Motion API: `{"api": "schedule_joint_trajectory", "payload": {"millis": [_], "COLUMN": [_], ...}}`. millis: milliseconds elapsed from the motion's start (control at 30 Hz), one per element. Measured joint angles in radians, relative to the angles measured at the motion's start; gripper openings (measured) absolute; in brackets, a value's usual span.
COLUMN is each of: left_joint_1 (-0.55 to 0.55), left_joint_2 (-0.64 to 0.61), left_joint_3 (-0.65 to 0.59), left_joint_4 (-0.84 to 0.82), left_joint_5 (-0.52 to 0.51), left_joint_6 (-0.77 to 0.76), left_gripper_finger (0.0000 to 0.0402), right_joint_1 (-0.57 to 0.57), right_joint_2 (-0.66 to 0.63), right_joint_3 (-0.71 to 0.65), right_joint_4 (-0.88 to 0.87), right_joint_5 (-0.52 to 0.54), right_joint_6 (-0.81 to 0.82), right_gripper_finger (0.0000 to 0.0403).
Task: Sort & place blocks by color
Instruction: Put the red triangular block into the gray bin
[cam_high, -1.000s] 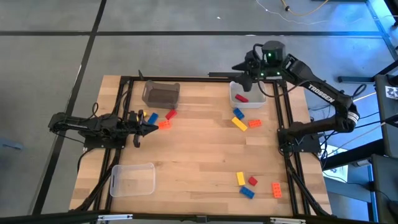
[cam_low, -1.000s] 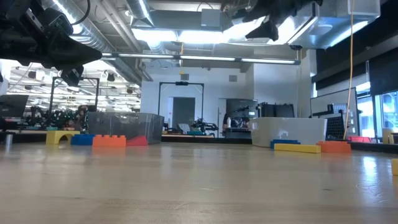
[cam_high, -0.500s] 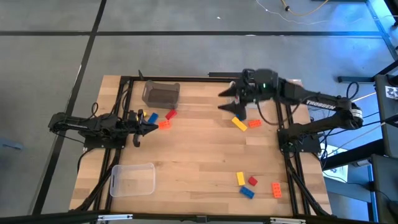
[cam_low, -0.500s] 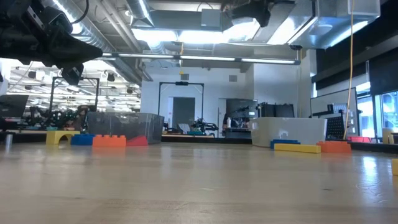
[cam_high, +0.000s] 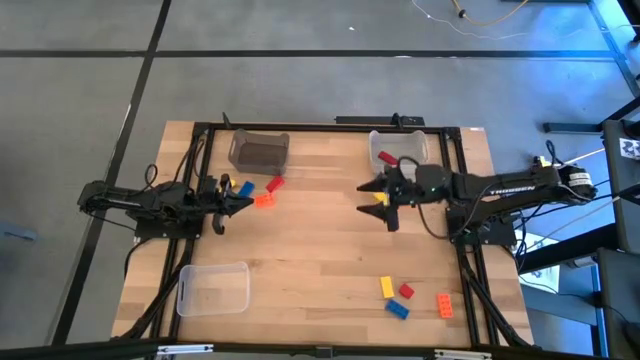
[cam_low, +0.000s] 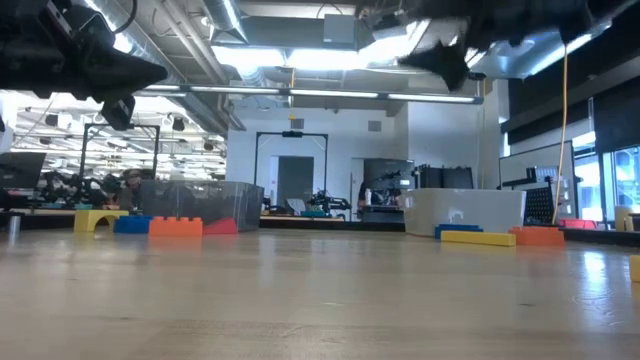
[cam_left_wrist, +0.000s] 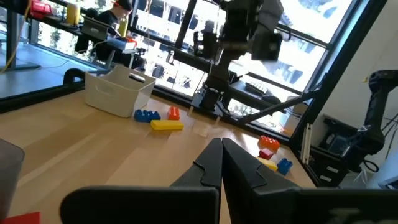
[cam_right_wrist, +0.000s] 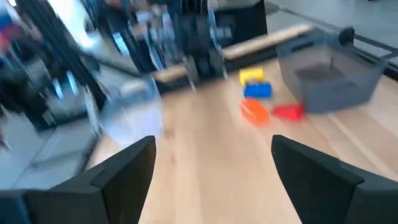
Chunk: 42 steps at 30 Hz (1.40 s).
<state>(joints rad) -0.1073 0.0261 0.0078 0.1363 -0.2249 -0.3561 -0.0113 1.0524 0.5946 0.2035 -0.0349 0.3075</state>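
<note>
wooden table (cam_high: 310, 250), right gripper (cam_high: 381, 199) above it with fingers spread wide and empty, white bin (cam_high: 398, 150) holding a red block (cam_high: 387, 157) just behind it, yellow block (cam_high: 377, 198) beneath it, left gripper (cam_high: 244, 205) pinched closed beside an orange block (cam_high: 264, 200)

the high view looks straight down on the whole wooden table (cam_high: 320, 250) and both arms. the low view sits at table-top height, facing level across the boards into the room behind. each wrist camera looks forward over the table past its own fingers — the left wrist toward the white bin (cam_left_wrist: 118, 94), also seen from above (cam_high: 398, 150), the right toward the far side.
</note>
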Motion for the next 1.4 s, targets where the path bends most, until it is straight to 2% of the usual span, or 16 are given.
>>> {"api": "schedule_joint_trajectory", "payload": {"millis": [167,400,500,600,700,800,867,1267,1400], "left_joint_1": [0.000,0.000,0.000,0.000,0.000,0.000,0.000,0.000,0.000], "left_joint_2": [0.000,0.000,0.000,0.000,0.000,0.000,0.000,0.000,0.000], "left_joint_3": [0.000,0.000,0.000,0.000,0.000,0.000,0.000,0.000,0.000], "left_joint_4": [0.000,0.000,0.000,-0.001,-0.001,-0.001,-0.001,-0.001,-0.011], "left_joint_5": [0.000,-0.002,-0.002,-0.002,-0.002,-0.002,-0.002,-0.021,-0.067], "left_joint_6": [0.000,0.000,0.000,0.000,0.000,0.000,0.000,-0.007,-0.055], "left_gripper_finger": [0.0000,0.0000,0.0000,0.0000,0.0000,0.0000,0.0000,0.0000,0.0023], "right_joint_1": [0.000,0.004,0.004,0.004,0.004,0.004,0.004,0.004,0.004], "right_joint_2": [0.001,0.000,0.000,0.000,0.000,0.000,0.000,0.000,0.000], "right_joint_3": [-0.064,-0.065,-0.065,-0.065,-0.065,-0.065,-0.065,-0.065,-0.065], "right_joint_4": [0.002,0.016,0.014,0.014,0.014,0.013,0.013,0.017,0.017], "right_joint_5": [0.013,0.015,0.015,0.015,0.006,-0.019,-0.039,-0.058,-0.065], "right_joint_6": [0.013,0.026,0.026,0.020,0.002,-0.002,-0.018,0.001,0.002], "right_gripper_finger": [0.0321,0.0321,0.0305,0.0255,0.0168,0.0055,0.0017,0.0002,0.0001]}}
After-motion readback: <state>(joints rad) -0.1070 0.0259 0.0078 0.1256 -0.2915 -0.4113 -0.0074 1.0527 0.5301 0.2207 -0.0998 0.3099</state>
